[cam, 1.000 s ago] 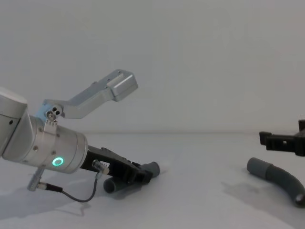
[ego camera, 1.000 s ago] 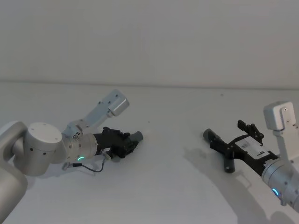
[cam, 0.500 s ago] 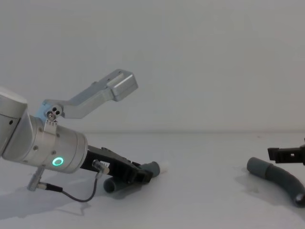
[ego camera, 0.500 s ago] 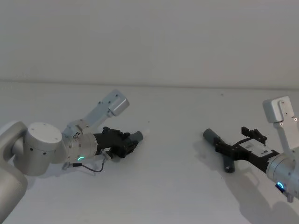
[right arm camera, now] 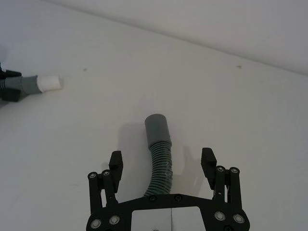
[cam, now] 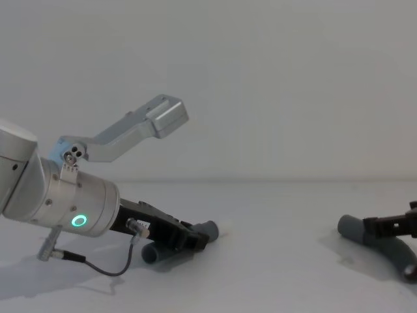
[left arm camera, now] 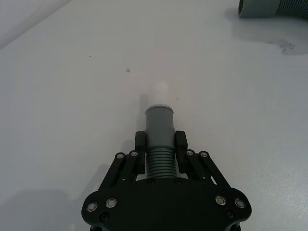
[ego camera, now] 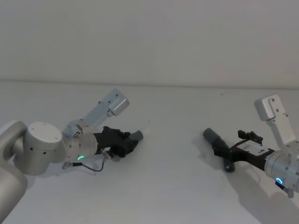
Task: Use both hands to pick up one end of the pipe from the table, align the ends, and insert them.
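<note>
Head view: the left gripper (ego camera: 130, 143) is clamping the left hose piece (ego camera: 136, 136) low over the table (ego camera: 177, 186), at the left, cuff pointing right. The right gripper (ego camera: 232, 148) is straddling the right hose piece (ego camera: 210, 135). Left wrist view: the fingers (left arm camera: 140, 142) are pinching the corrugation behind the white stub (left arm camera: 159, 91). Right wrist view: the fingers (right arm camera: 115, 161) are standing spread, with the hose's long axis running between them. Chest view: the right gripper is sitting lower than a second ago, level with its piece; the left is unchanged.

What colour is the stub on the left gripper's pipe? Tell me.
White stub; left wrist view.
</note>
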You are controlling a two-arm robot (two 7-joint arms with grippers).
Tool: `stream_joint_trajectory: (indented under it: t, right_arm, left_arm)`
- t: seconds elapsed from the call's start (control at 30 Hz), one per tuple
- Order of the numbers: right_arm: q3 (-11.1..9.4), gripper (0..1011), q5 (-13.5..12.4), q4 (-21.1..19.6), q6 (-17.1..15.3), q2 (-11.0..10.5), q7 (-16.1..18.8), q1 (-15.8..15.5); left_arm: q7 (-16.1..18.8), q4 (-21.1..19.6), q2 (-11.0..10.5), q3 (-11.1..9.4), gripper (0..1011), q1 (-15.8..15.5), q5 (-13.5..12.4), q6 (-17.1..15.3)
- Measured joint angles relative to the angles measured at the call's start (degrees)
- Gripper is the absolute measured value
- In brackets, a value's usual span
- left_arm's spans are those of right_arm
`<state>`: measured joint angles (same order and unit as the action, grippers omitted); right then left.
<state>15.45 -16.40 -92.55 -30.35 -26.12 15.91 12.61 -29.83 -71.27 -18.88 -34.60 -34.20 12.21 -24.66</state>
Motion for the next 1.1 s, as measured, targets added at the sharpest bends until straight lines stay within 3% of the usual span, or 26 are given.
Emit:
stream_joint_trajectory:
  t: [0.47,1.1]
  right_arm:
    - [1.54,1001,1.28,4.18,-0.72,1.10,1.41,2.71]
    - [1.57,1001,1.60,7.76,-1.74,2.93,2.17,4.49]
  left_arm:
    - [0.00,0.00,0.00,0.00,347,0.00,0.00,0.00]
    - [0.00,0.00,0.00,0.00,347,0.00,0.00,-0.01]
